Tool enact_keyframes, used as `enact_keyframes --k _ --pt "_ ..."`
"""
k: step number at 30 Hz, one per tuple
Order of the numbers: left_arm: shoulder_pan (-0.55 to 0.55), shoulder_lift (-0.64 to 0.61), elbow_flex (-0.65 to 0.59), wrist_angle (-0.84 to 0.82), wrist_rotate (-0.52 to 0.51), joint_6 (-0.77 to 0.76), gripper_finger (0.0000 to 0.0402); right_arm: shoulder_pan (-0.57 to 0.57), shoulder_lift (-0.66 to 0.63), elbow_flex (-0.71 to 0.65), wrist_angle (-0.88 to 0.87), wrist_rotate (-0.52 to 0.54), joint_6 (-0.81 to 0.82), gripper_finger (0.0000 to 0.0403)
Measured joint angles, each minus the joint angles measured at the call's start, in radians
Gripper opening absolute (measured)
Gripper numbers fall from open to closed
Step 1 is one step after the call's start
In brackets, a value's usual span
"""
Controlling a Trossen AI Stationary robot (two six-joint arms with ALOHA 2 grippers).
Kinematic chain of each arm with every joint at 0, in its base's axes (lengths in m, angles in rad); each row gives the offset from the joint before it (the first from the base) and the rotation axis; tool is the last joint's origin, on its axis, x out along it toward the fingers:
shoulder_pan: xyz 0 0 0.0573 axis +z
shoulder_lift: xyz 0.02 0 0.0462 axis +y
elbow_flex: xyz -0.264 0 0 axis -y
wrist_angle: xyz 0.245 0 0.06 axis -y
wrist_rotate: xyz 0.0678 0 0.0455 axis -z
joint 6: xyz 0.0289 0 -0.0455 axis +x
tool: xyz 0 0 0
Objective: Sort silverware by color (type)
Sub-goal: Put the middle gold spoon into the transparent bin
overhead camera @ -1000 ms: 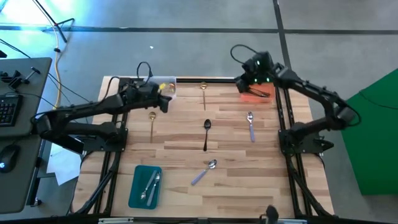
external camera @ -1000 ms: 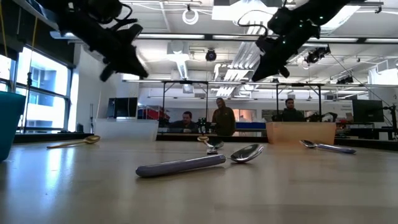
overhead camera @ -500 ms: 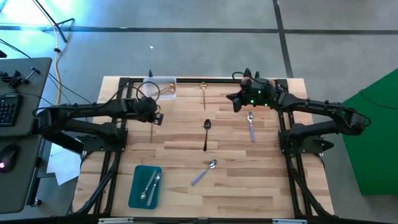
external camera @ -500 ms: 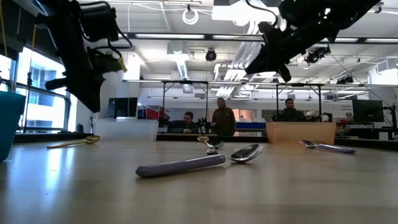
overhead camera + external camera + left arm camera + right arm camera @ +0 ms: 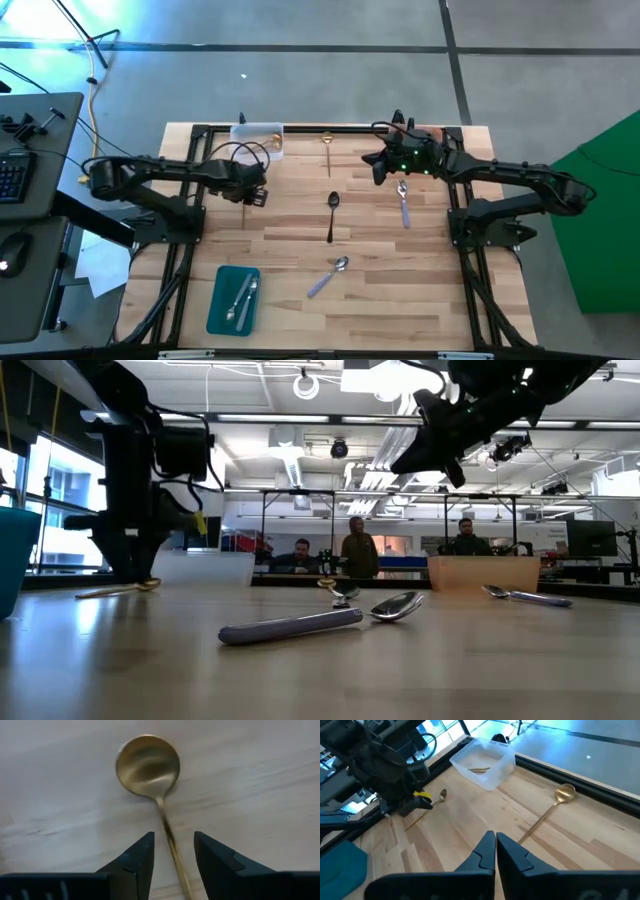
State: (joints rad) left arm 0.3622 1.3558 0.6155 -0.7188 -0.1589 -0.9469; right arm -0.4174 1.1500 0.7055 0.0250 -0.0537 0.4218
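Gold spoon (image 5: pixel 152 775) lies flat on the table's left side, handle running between the parted, empty fingers of the left gripper (image 5: pixel 172 857) poised directly above; right gripper (image 5: pixel 495 851), fingers closed and empty, hovers well apart.

**Room and surroundings**

Grey floor (image 5: pixel 300 80) around a pale wood-plank table (image 5: pixel 380 300). Green panel (image 5: pixel 610 220) at right; desk with keyboard (image 5: pixel 12 175) at left. Beyond: bright window (image 5: pixel 65 510) left, ceiling strip lights (image 5: pixel 290 418), three people (image 5: pixel 357 550) at far desks.
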Motion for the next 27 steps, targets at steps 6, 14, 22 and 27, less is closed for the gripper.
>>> enact_keyframes --k 6,14,22,27 --pt "0.005 0.075 0.002 0.095 -0.002 0.074 0.0099 0.009 0.0 0.0 0.001 0.024 0.0 0.0" --pt "0.005 0.059 -0.002 0.138 0.015 0.224 0.0008 0.008 0.0 0.0 0.002 0.024 -0.001 0.0" --pt "0.05 -0.052 0.127 -0.008 0.054 0.471 0.0004 0.008 0.0 0.0 0.002 0.025 -0.003 0.0" --pt "0.193 -0.07 0.277 -0.083 0.051 0.758 0.0002 0.008 0.0 0.001 0.002 0.025 -0.003 0.0"
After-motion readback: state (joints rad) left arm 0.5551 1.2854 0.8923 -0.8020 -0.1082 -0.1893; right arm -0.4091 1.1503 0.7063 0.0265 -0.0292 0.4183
